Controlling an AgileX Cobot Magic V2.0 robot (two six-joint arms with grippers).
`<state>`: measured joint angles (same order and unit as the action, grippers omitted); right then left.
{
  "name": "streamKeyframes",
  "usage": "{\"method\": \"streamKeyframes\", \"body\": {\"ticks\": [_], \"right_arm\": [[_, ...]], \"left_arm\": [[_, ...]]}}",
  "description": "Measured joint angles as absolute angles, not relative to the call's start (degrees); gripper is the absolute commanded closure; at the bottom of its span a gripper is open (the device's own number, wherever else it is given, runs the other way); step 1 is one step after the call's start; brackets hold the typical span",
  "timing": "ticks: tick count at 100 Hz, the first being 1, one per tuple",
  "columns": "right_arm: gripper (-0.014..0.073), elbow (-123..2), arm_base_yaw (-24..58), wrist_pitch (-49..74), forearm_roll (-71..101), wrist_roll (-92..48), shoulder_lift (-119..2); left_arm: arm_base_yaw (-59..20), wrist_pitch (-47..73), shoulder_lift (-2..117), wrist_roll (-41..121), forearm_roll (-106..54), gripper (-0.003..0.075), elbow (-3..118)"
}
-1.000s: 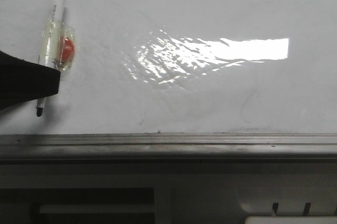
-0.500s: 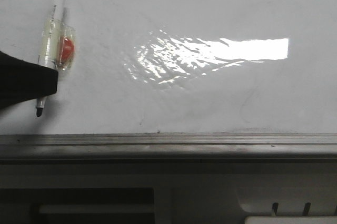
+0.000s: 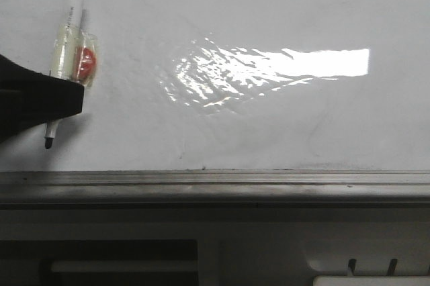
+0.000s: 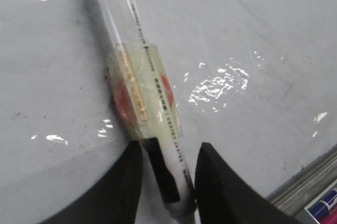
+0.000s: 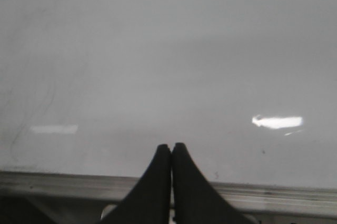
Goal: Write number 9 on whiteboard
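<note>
Step in hand: judged to be bringing the marker (image 3: 64,64) to the whiteboard (image 3: 269,118) for the first stroke; no number 9 is drawn on the board, only faint grey smudges and glare.
Left gripper (image 4: 167,179): jaws narrowly apart and closed against the marker's lower barrel, which sits between the two black fingers (image 4: 218,182); in the front view the black tip (image 3: 48,142) pokes out below them, cap end up, barrel slightly tilted.
Right gripper (image 5: 171,174): fingers pressed together, holding nothing, hanging over the board near its grey metal rail (image 5: 263,195).
Doing it well: the tip should probably meet the board with light, even pressure, and the loop should start well above the rail so the long stem has room. The grip sits low on the barrel, which should help control.
Tape: a yellowish tape wrap (image 4: 145,95) with a red-orange patch circles the barrel mid-length.
Writing: fine dark print runs along the barrel, too small to read; no brand can be made out.
Beyond the rail: a blue-and-pink object (image 4: 324,208), labelling illegible.
</note>
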<state>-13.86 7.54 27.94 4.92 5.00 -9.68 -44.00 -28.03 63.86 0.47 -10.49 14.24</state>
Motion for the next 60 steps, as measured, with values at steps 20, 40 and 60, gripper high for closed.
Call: {"method": "streamKeyframes", "body": {"ticks": [20, 40, 60], "right_arm": [[0.0663, -15.9, 18.5, 29.1, 4.9, 5.0, -18.9], [0.0610, -23.7, 29.8, 29.3, 5.1, 4.4, -31.9], [0.0229, -33.9, 41.1, 28.7, 6.2, 4.2, -45.0]], "left_arm": [[-44.0, -27.8, 64.1, 0.5, -10.6, 0.0740, 14.2], [-44.0, -27.7, 64.1, 0.5, -10.0, 0.0740, 14.2], [-44.0, -26.6, 62.1, 0.4, 1.9, 0.0740, 14.2]]}}
